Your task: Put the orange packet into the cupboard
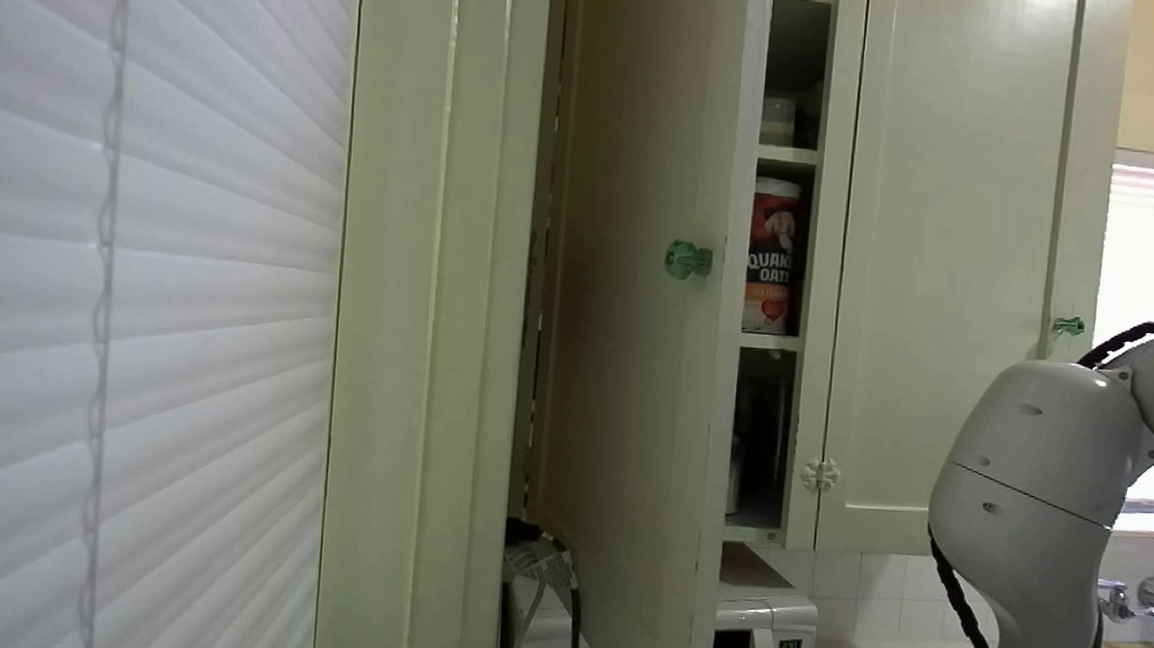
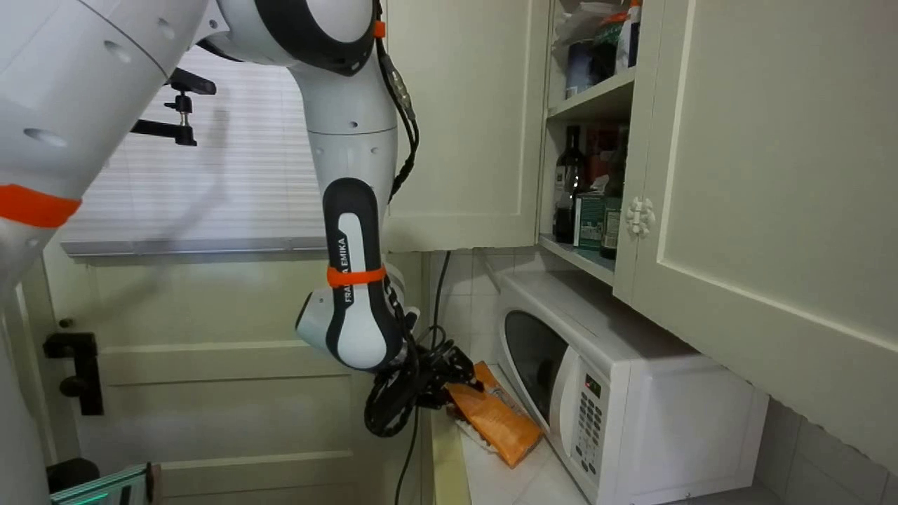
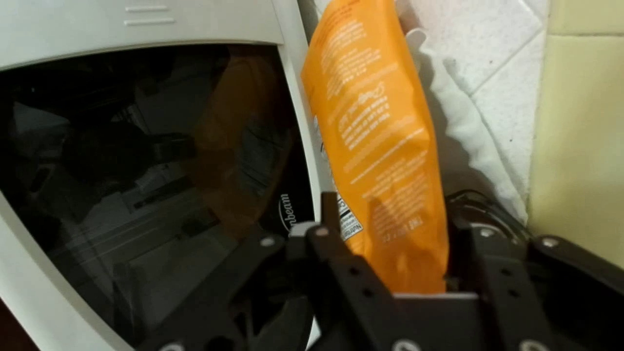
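The orange packet [image 2: 501,424] lies tilted on the counter against the front of the microwave. In the wrist view the orange packet [image 3: 380,122] runs up from between my fingers, with pale print on it. My gripper [image 2: 463,379] is at its near end, low over the counter. In the wrist view my gripper [image 3: 397,219] is open, one finger on each side of the packet; whether they touch it I cannot tell. The cream-white cupboard [image 2: 772,140] is above the microwave. In an exterior view the cupboard [image 1: 953,237] has one door swung open, showing shelves.
The white microwave [image 2: 673,414] stands beside the packet, under the cupboard. The open door [image 1: 634,368] has a green knob. Shelves hold an oats canister [image 1: 771,261], a dark bottle [image 2: 568,186] and boxes. A white crumpled-edged thing [image 3: 468,117] lies beside the packet. Black cables hang behind the gripper.
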Controlling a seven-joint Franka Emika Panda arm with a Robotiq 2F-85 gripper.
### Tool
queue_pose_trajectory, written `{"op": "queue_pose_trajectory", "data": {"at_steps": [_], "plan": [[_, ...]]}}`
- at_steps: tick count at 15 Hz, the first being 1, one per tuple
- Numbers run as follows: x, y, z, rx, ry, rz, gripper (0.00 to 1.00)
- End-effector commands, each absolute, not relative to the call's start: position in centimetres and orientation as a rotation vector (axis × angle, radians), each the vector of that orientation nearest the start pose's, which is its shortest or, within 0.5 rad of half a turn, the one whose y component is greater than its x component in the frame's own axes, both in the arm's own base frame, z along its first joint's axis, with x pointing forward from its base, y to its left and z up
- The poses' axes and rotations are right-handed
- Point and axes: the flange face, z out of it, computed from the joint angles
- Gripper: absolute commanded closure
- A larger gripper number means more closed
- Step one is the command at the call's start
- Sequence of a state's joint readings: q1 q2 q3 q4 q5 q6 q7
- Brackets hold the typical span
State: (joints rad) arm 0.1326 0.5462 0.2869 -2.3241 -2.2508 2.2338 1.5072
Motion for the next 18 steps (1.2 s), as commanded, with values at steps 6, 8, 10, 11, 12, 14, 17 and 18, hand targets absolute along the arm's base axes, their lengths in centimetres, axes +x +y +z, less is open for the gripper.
{"op": "queue_pose_trajectory", "data": {"at_steps": [6,8,10,11,12,14,17,18], "plan": [[43.6,18.6,8.2,2.014,1.009,0.935,0.7],[43.4,18.5,8.0,2.021,1.002,0.937,0.74],[43.1,18.5,7.7,2.035,0.998,0.938,0.77],[42.9,18.5,7.6,2.04,0.996,0.936,0.8],[42.7,18.4,7.4,2.047,0.993,0.936,0.8],[42.4,18.4,7.2,2.058,0.987,0.933,0.84],[42.2,18.3,6.9,2.066,0.982,0.928,0.85],[42.2,18.3,6.9,2.066,0.981,0.927,0.88]]}}
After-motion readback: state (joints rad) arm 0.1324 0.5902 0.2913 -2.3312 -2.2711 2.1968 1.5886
